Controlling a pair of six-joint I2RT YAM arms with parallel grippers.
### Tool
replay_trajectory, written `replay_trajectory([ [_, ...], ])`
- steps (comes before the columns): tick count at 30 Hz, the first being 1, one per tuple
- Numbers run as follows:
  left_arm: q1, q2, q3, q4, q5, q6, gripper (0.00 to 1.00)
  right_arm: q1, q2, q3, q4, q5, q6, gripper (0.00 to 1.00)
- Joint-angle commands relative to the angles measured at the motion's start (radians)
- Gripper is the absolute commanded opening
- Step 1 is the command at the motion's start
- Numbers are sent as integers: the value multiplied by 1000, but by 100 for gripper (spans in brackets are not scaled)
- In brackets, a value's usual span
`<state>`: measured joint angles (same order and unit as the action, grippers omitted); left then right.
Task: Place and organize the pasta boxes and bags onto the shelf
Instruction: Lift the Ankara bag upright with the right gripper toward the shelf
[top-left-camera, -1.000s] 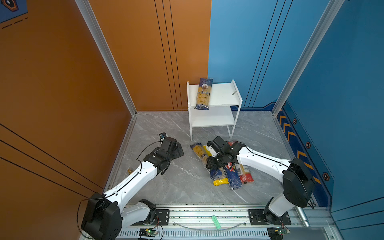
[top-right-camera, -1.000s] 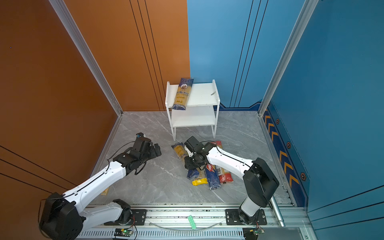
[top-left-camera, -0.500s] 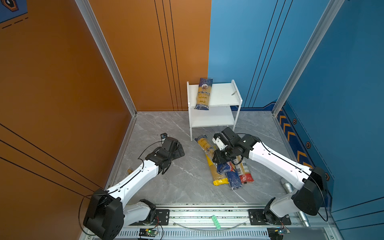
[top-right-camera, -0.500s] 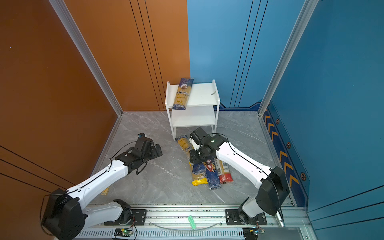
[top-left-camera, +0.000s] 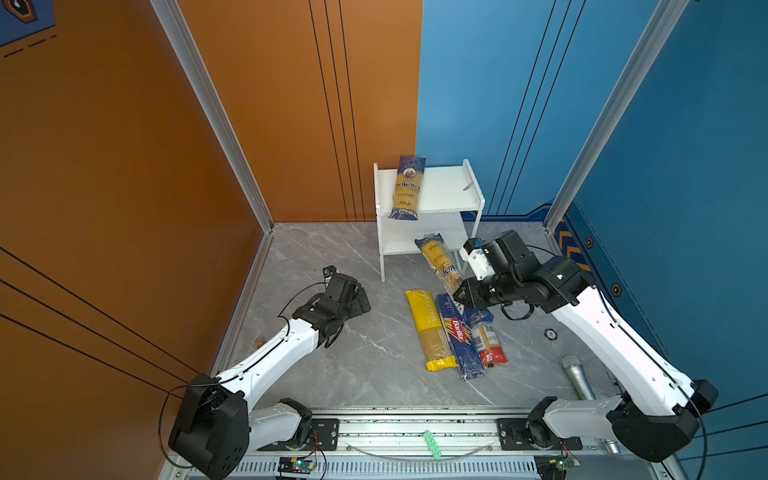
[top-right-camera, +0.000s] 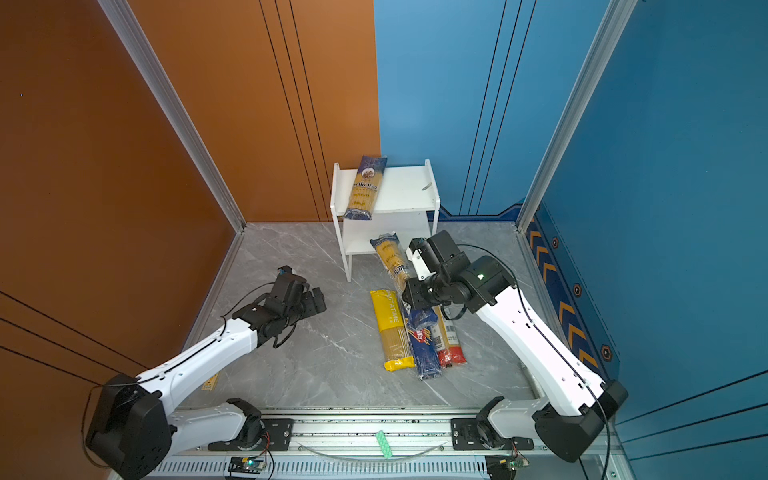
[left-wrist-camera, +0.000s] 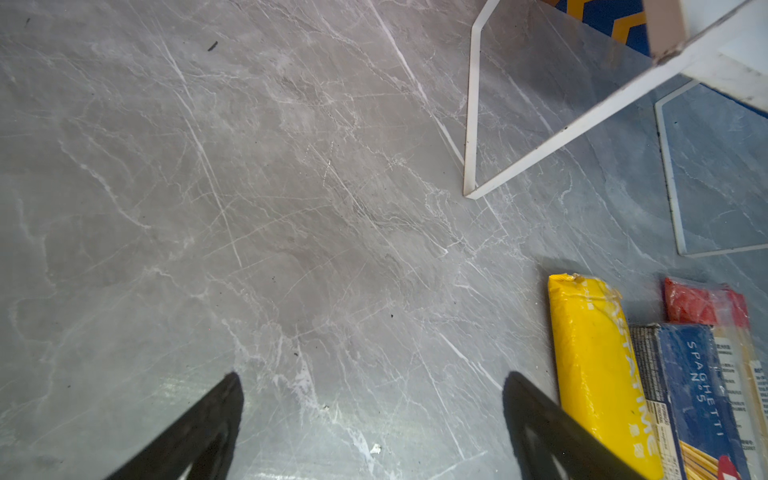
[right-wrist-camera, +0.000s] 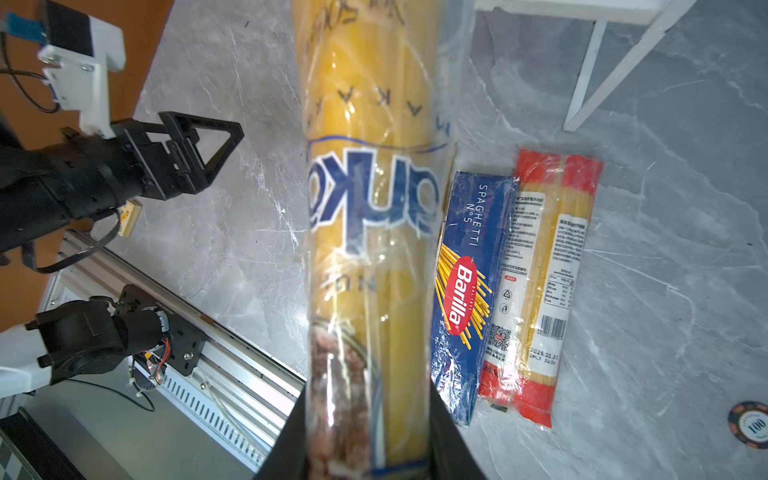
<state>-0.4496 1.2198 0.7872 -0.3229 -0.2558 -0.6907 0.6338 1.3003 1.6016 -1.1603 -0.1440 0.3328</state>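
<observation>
Left gripper (top-left-camera: 360, 301), black, its two fingers spread wide and holding nothing, hovers above the grey marble-patterned tabletop (top-left-camera: 353, 365), well apart from every pack. Further right, at the back, stands the small white two-tier shelf (top-left-camera: 444, 195); a navy-and-yellow "ankara" spaghetti pack (top-left-camera: 407, 191) lies along the left side of its top board, the near end hanging over the front edge. In front of the shelf three long packs lie side by side on the tabletop: a bright yellow plastic pack (top-left-camera: 428, 328), then a dark blue "Barilla" pack (top-left-camera: 460, 338) touching it, then a clear pack with red ends (top-left-camera: 492, 347). Just above their far ends the black right gripper (top-left-camera: 459, 296) is pinched on a second "ankara" pack (top-left-camera: 438, 259) near its navy end, holding it slanted off the tabletop, its other end pointing toward the shelf's lower board. Right of everything, a small round dark chip (top-left-camera: 550, 333) and a silver microphone (top-left-camera: 575, 374) lie on the tabletop.
</observation>
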Motion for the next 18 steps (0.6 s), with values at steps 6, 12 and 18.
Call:
replay_trajectory([
  [6, 11, 17, 5, 5, 31, -13, 98, -50, -77, 159, -19, 43, -30, 0],
  [12, 1, 17, 17, 6, 36, -9, 98, -102, -8, 306, -19, 55, -15, 0],
  [18, -13, 11, 22, 5, 34, -9, 98, -126, 148, 497, -18, 130, 3, 0],
])
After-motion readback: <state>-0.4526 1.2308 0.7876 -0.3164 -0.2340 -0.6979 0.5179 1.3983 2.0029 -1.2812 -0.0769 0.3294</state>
